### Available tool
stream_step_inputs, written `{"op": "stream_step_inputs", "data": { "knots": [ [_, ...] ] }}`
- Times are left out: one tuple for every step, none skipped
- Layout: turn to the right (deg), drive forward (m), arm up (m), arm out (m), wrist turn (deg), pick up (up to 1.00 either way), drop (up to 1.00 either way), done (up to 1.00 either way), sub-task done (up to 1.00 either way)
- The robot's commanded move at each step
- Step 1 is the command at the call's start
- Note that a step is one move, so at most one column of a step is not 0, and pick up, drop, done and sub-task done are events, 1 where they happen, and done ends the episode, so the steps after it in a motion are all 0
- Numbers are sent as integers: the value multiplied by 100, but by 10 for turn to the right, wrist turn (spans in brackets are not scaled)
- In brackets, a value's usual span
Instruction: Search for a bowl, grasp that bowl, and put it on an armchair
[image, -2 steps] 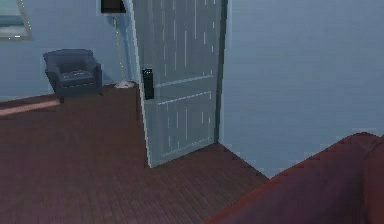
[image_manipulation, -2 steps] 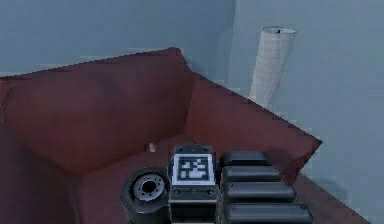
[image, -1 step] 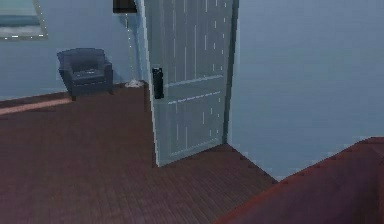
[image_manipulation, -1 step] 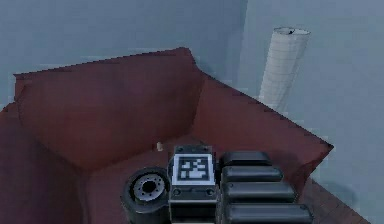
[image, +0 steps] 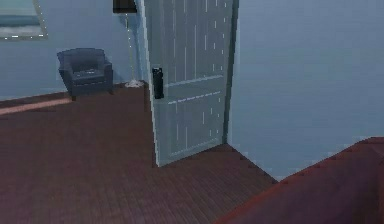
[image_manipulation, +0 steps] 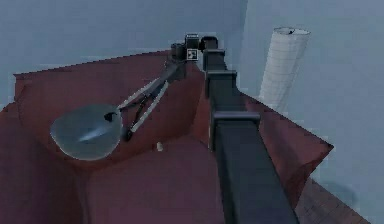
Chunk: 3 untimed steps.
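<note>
1. Red armchair (image_manipulation: 60, 90). It lies beneath and around the gripper (image_manipulation: 127, 121). The back is seen beyond the gripper, side walls to either hand, and the seat cushion below.
2. Arm (image_manipulation: 235, 130). A dark bar is reached out over the seat. The gripper is carried at its far end, with the fingers slanted down toward the arm side view's left.
3. White panelled door (image: 190, 75). It is placed well apart from the gripper, ahead of the base across the wood floor (image: 90, 150).
4. White cylinder (image_manipulation: 282, 65). It stands outside the red armchair's wall, to the arm side view's right of the gripper and well apart. It is judged no obstacle.
5. Blue armchair (image: 85, 70). It is set against the far wall, well apart from the gripper.
6. Bowl (image_manipulation: 88, 133). Grey-blue and round, so no long axis is given. It is found at the fingertips, over the seat cushion and within the chair's walls. Whether it hangs from the gripper or rests on the cushion cannot be told, and the grip cannot be read. The placing is judged to turn on this bowl-to-cushion relation. Nothing is seen between the two.
7. Small pale object (image_manipulation: 157, 147). It lies on the seat near the fingertips, on the side away from the bowl.
</note>
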Motion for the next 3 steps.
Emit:
{"op": "stream_step_inputs", "data": {
  "knots": [
    [0, 0, 0, 0, 450, 0, 0, 0, 0],
    [0, 0, 0, 0, 450, 0, 0, 0, 0],
    [0, 0, 0, 0, 150, 0, 0, 0, 0]
  ]
}}
